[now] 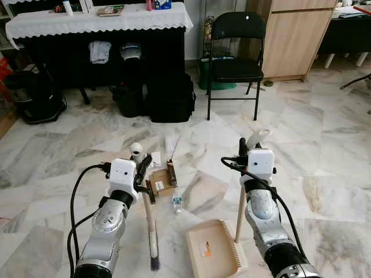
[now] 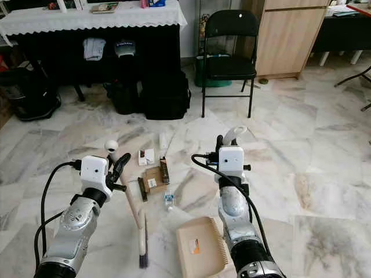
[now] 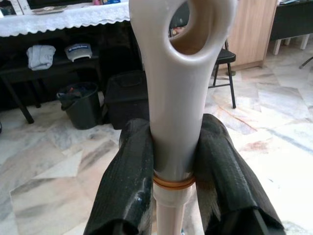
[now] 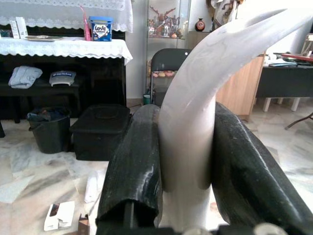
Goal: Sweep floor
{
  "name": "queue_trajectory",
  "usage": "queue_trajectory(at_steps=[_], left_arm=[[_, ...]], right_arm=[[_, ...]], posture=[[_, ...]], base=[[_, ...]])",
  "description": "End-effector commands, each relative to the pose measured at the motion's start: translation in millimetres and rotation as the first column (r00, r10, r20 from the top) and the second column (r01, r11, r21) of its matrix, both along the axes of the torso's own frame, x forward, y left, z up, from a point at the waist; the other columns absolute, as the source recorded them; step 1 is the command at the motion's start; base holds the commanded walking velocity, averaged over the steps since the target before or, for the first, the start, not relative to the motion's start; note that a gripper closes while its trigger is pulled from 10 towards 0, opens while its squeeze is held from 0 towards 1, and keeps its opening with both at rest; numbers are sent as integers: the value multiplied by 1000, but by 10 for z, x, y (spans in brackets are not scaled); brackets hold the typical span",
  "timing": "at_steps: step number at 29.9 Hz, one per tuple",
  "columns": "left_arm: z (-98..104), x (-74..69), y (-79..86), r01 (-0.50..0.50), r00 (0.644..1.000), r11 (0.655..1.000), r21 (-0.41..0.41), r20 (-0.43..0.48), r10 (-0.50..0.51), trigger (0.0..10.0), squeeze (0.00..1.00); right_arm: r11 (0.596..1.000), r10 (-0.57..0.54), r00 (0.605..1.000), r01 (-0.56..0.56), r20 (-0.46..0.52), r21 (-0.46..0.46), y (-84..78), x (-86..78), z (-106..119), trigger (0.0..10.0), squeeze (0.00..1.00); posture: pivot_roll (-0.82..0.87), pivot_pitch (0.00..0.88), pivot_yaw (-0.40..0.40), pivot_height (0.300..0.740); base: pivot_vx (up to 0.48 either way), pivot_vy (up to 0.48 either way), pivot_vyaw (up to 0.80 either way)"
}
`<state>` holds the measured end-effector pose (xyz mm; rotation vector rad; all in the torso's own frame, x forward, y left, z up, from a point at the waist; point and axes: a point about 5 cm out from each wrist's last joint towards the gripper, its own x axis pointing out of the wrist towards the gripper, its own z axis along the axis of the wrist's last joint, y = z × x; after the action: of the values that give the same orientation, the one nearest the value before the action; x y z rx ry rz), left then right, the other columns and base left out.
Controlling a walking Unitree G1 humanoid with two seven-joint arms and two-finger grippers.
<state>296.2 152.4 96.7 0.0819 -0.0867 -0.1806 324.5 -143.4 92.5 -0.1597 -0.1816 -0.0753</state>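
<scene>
My left gripper (image 1: pixel 141 169) is shut on the cream handle of a broom (image 1: pixel 149 220), just below its looped top end (image 3: pixel 182 58). The broom slants down to dark bristles (image 1: pixel 154 263) on the marble floor between my arms. My right gripper (image 1: pixel 246 148) is shut on the curved top of the dustpan handle (image 4: pixel 195 112). Its wooden pole (image 1: pixel 239 215) runs down to the cream dustpan (image 1: pixel 210 250), which rests flat on the floor. Litter lies ahead of the broom: a small cardboard box (image 1: pixel 162 181), a tiny bottle (image 1: pixel 177 201), a white card (image 1: pixel 155 157) and a white tube (image 1: pixel 169 143).
A black folding chair (image 1: pixel 235 52) stands ahead on the right, next to a wooden cabinet (image 1: pixel 293 37). A black case (image 1: pixel 169 97) and a bin (image 1: pixel 128 99) sit below a table with a white cloth (image 1: pixel 98 22). A dark vacuum (image 1: pixel 33 94) stands far left.
</scene>
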Motion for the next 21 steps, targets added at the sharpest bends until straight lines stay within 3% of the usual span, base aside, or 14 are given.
queue_trajectory(at_steps=[1,21], left_arm=[[121,29,-9,7,999,1000,11,52,-8,10000,0],[125,30,-15,8,999,1000,9,51,-8,10000,0]], right_arm=[[1000,10,1000,-10,28,-1,19,27,69,10000,0],[1000,10,1000,-10,25,-1,18,28,66,10000,0]], posture=[[99,17,56,740],[100,22,56,740]], base=[[315,0,0],[340,0,0]])
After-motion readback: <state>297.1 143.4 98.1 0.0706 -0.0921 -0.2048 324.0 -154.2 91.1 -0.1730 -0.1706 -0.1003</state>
